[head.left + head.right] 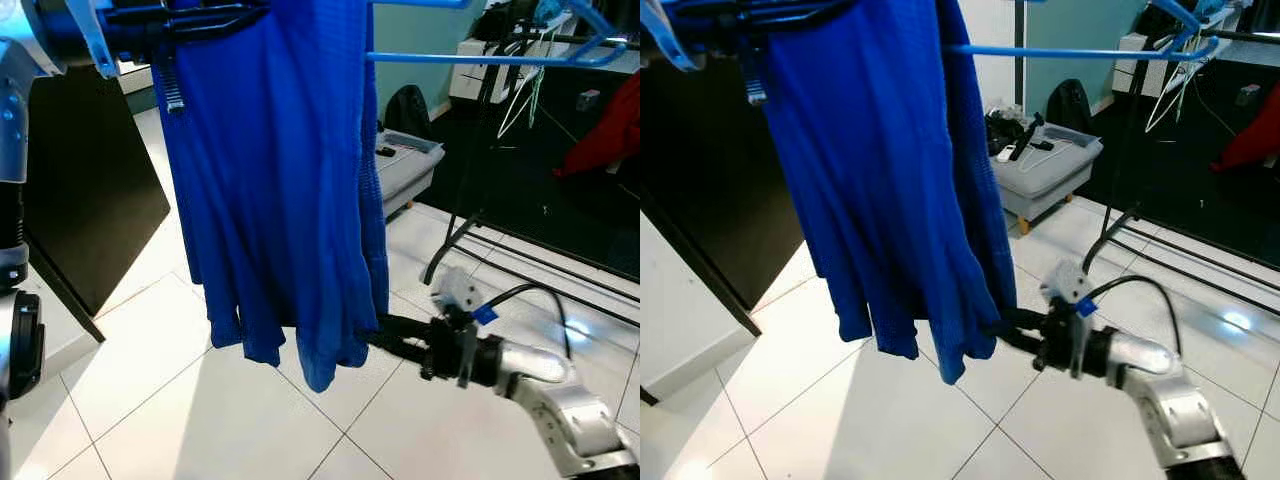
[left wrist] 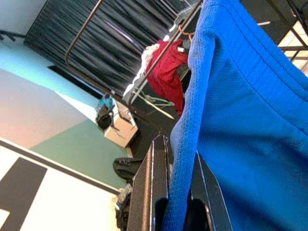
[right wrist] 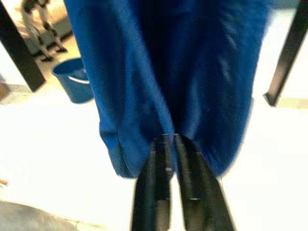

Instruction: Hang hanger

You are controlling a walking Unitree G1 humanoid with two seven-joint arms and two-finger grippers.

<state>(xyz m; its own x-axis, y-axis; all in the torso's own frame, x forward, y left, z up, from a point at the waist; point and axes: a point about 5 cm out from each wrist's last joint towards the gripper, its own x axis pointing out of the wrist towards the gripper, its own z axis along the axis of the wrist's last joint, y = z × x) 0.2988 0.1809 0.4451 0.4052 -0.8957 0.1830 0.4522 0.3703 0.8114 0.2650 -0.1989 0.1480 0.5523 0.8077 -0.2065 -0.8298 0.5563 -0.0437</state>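
A blue garment (image 1: 275, 180) hangs on a light blue hanger (image 1: 480, 58) held high in front of me. The hanger's bar sticks out to the right and its hook end (image 1: 598, 35) is close to the black rack rail (image 1: 560, 40). My left gripper (image 1: 250, 16) is at the top, shut over the fabric at the hanger; the cloth runs between its fingers (image 2: 153, 178). Low on the right, my right gripper (image 1: 376, 335) is shut on the garment's lower hem (image 3: 168, 120).
A black clothes rack (image 1: 470, 225) stands at the right with a red garment (image 1: 610, 135) and white hangers (image 1: 520, 100) on it. A grey ottoman (image 1: 405, 165) with small items sits behind. A black panel (image 1: 85, 190) stands left. A blue bucket (image 3: 74, 84) is on the tile floor.
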